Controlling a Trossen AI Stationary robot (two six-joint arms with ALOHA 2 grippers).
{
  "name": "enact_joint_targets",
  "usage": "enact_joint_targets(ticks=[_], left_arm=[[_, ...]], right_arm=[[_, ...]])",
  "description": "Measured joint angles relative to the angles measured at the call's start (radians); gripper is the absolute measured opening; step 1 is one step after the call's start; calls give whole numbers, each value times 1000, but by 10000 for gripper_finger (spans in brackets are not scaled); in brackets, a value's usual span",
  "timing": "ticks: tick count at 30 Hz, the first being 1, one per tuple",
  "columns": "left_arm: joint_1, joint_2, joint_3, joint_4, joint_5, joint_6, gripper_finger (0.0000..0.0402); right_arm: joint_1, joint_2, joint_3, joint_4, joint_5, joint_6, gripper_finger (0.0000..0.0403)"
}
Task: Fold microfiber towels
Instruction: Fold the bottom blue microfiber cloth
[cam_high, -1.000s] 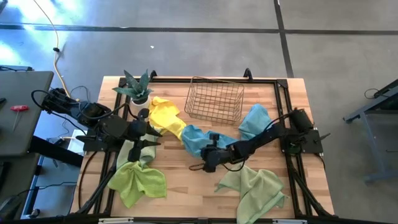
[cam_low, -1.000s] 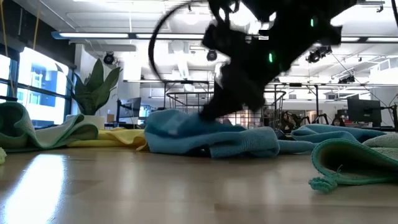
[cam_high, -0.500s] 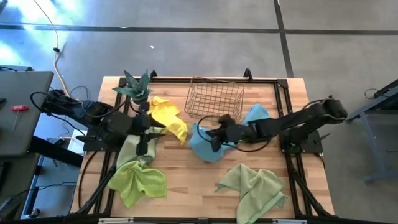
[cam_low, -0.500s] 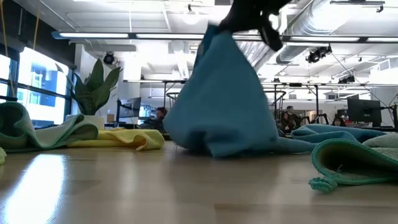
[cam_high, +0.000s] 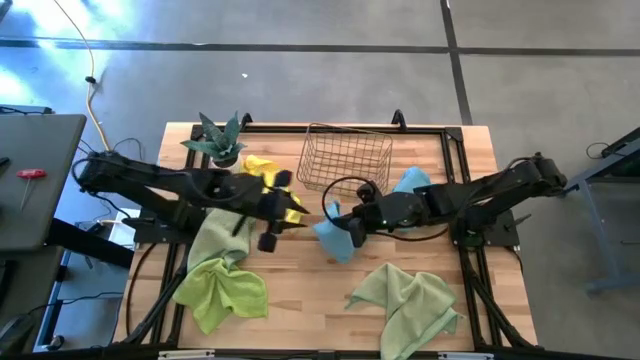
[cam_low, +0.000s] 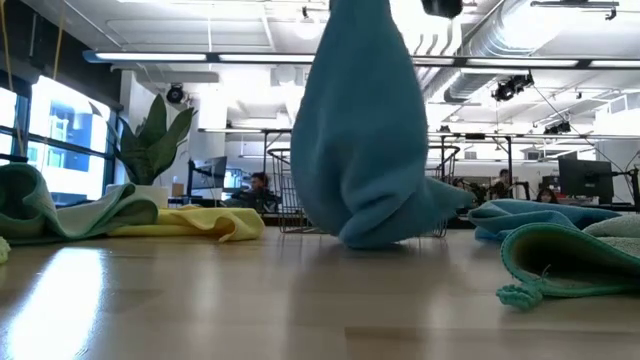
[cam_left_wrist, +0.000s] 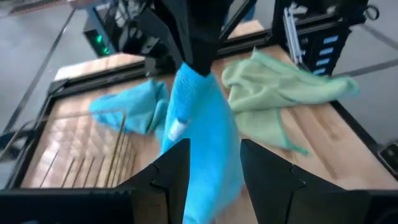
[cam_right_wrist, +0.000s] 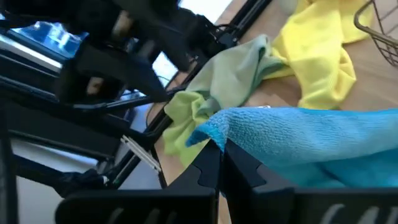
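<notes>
A light blue towel (cam_low: 365, 130) hangs from my right gripper (cam_high: 338, 215), which is shut on it above the table's middle. My left gripper (cam_left_wrist: 211, 146) is open and points at the hanging towel from the table's left, its fingers a little short of it. A yellow towel (cam_high: 265, 178) lies near the plant. A sage towel (cam_high: 212, 240) and a lime towel (cam_high: 222, 292) lie at the near left. A pale green towel (cam_high: 410, 302) lies at the near right. Another blue towel (cam_high: 410, 186) lies beside the basket. My right gripper pinches the blue towel between its two fingers at a corner of its hemmed edge (cam_right_wrist: 214, 134). The cloth hangs bunched below the fingers. Its lower end (cam_low: 372, 238) reaches down to the tabletop; whether it rests there I cannot tell.
A wire basket (cam_high: 345, 160) stands at the far middle and a spiky potted plant (cam_high: 218, 140) at the far left. Bare wood (cam_high: 310, 290) lies at the near middle, between the lime and pale green towels. A black frame (cam_high: 455, 170) rims the table.
My right gripper has risen from the table and rolled, drawing the blue towel off the heap until it hangs bunched below the fingers. My left gripper has swung from beside the sage towel toward the table's right, toward the hanging towel.
</notes>
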Motion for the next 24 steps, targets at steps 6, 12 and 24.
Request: enact_joint_targets(ticks=[6,12,24], left_arm=[[43,112,-1,172,91,-43,131],[51,180,-1,333,97,-77,131],[51,188,-1,535,65,-103,131]], right_arm=[[45,0,161,-265,49,77,0],[76,0,280,-388,89,111,0],[147,0,360,-434,47,130,0]])
